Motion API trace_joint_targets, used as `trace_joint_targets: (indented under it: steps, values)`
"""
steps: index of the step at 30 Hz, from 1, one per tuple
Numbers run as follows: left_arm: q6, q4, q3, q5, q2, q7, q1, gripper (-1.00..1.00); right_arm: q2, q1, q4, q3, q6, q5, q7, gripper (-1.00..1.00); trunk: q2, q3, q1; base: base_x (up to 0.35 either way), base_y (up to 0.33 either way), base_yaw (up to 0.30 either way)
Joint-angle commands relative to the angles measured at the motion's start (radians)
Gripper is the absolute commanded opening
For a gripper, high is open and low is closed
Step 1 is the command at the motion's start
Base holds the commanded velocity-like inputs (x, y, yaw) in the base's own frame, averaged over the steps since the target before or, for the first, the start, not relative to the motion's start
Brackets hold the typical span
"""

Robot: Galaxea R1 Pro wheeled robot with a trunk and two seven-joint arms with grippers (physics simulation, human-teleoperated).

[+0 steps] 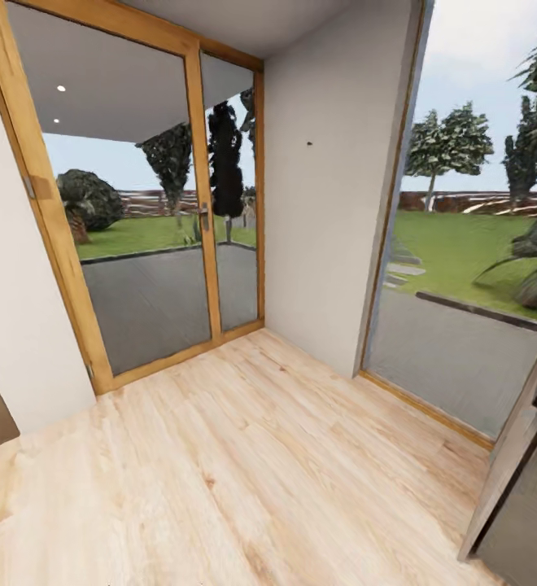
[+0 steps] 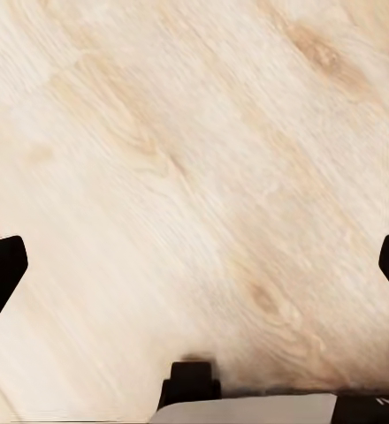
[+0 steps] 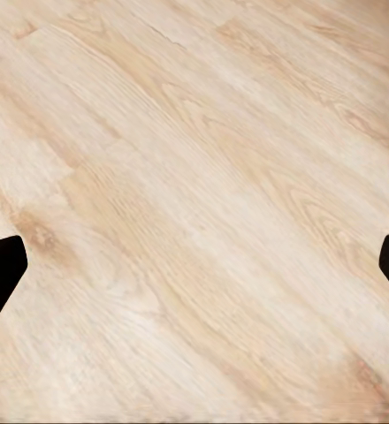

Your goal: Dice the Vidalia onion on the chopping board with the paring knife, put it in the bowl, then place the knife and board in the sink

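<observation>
Head cam faces a white wall (image 1: 325,187) corner, wood-framed glass door (image 1: 138,212) to its left, full-height window (image 1: 472,236) to its right, light wood floor (image 1: 236,464) below; left jaws (image 2: 194,265) and right jaws (image 3: 194,265) both spread wide, nothing held, hanging over that floor.

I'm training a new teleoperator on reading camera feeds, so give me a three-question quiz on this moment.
1. True or false: the wooden floor lies under both wrist cameras.
2. What frames the glass door in the head view? A) black metal B) light wood C) white plastic
3. Fill in: the left gripper and right gripper both have their fingertips at the picture's edges, so the jaws stand ____.

Key: 1 true; 2 B; 3 open.
</observation>
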Motion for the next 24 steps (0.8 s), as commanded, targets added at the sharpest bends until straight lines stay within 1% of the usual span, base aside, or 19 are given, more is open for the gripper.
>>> trace_joint_targets:
  steps: [1, 5, 8, 13, 24]
  values:
    - [-0.003, 0.001, 0.0, 0.001, 0.0, -0.001, 0.0, 1.0, 0.001, -0.001, 0.001, -0.001, -0.003, 0.0, -0.002, 1.0, -0.001, -0.001, -0.001, -0.343, 0.0, -0.3]
    - [-0.003, 0.007, 0.0, 0.001, 0.0, -0.001, 0.0, 1.0, 0.001, 0.0, 0.001, 0.0, -0.003, 0.0, -0.002, 1.0, -0.001, -0.001, -0.001, -0.342, 0.0, -0.3]
    - [-0.003, 0.012, 0.0, 0.001, 0.0, -0.001, 0.0, 1.0, 0.001, -0.001, 0.001, -0.001, -0.003, 0.0, -0.002, 1.0, -0.001, -0.001, -0.001, -0.228, 0.0, -0.3]
    - [-0.003, 0.014, -0.001, 0.0, 0.0, -0.001, 0.0, 1.0, 0.001, -0.001, 0.001, 0.0, -0.003, 0.0, -0.002, 1.0, -0.001, -0.001, -0.001, -0.058, 0.0, -0.3]
    - [-0.007, 0.028, -0.002, -0.002, 0.0, 0.0, 0.0, 1.0, 0.001, -0.001, 0.001, -0.001, -0.003, 0.0, -0.002, 1.0, -0.001, -0.001, -0.001, -0.005, 0.0, -0.285]
